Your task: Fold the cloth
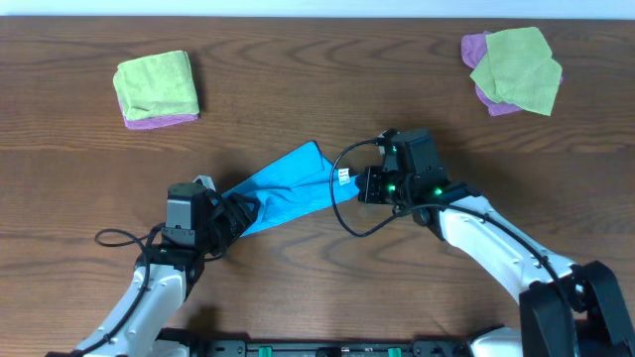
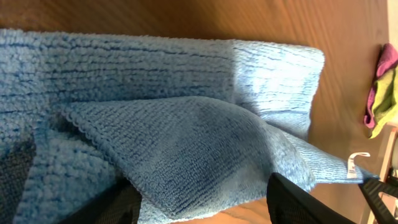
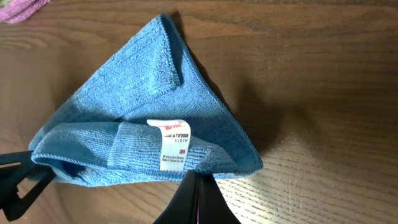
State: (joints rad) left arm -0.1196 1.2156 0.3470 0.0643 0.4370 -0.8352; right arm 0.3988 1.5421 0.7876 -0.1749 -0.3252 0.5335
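Item: the cloth (image 1: 293, 188), bright blue, towel-like weave, one piece.
Position: centre of the wooden table (image 1: 298, 79) in the overhead frame, lying as a slanted band from lower left to upper right, with a folded peak at its upper edge.
Condition: partly folded. The right wrist view shows a rough triangle with layers overlapping. The left wrist view shows a raised fold bunched over a flat layer.
Label: white sewn-in tag (image 3: 175, 144), printed text, near the cloth's lower hem in the right wrist view. It sits at the band's right end in the overhead view.
Left gripper (image 1: 230, 213): at the band's lower-left end. Its black fingers (image 2: 298, 202) stand wide apart with the bunched fold filling the gap between them. Whether they press the fabric cannot be told.
Right gripper (image 3: 196, 177): at the band's right end, jaws closed to a point. Their tips overlap the hem just below the tag, pinching the cloth.
Stack, upper left of overhead frame: lime-green cloth (image 1: 156, 83) folded on a purple cloth (image 1: 159, 121), well apart from the blue one.
Stack, upper right of overhead frame: lime-green cloth (image 1: 518, 67) lying askew over a purple cloth (image 1: 478, 48).
Cable (image 1: 347, 213): black, looping beside the right gripper.
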